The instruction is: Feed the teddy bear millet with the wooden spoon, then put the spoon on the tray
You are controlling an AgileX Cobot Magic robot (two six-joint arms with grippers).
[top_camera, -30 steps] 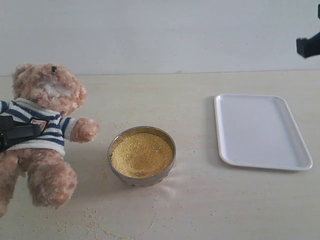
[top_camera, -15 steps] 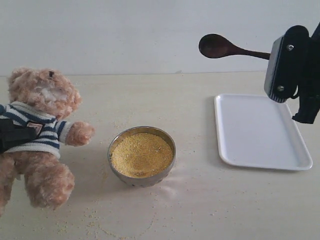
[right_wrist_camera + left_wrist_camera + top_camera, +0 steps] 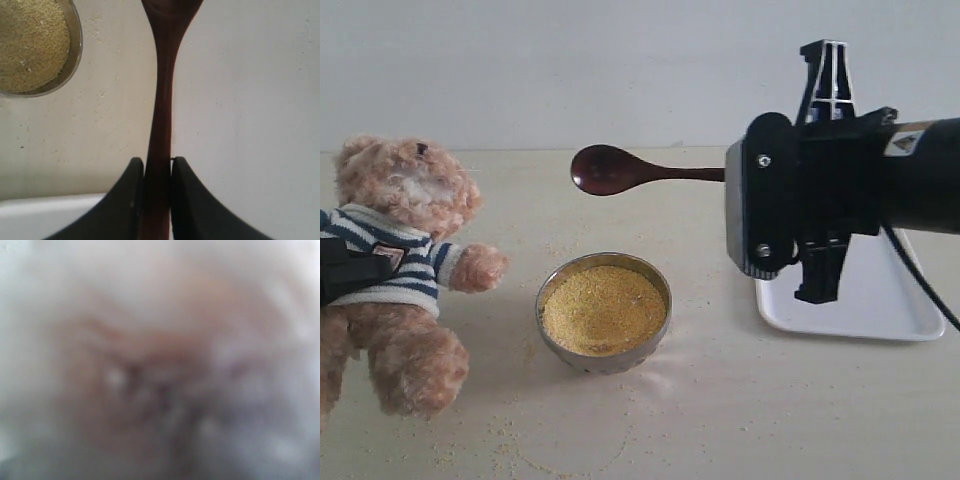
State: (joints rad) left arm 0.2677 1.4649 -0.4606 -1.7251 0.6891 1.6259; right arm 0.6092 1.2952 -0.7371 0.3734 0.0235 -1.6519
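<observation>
On pale table (image 3: 740,430), noted by size:
- Biggest: black right gripper (image 3: 157,170), at right, jaws pinched tight on handle of wooden spoon (image 3: 620,170).
- Next: teddy bear (image 3: 405,200) at far left, leaning upright; left gripper (image 3: 355,268) closed around striped torso (wrist camera shows only blurred fur).
- White tray (image 3: 880,315) lies flat at right, partly hidden behind arm.
- Metal bowl (image 3: 605,362) stands at centre, between bear and tray.
- In it, millet (image 3: 603,308) heaped; specks scattered on table nearby.
- Spoon is held level in air, scoop toward bear, apart from it.
</observation>
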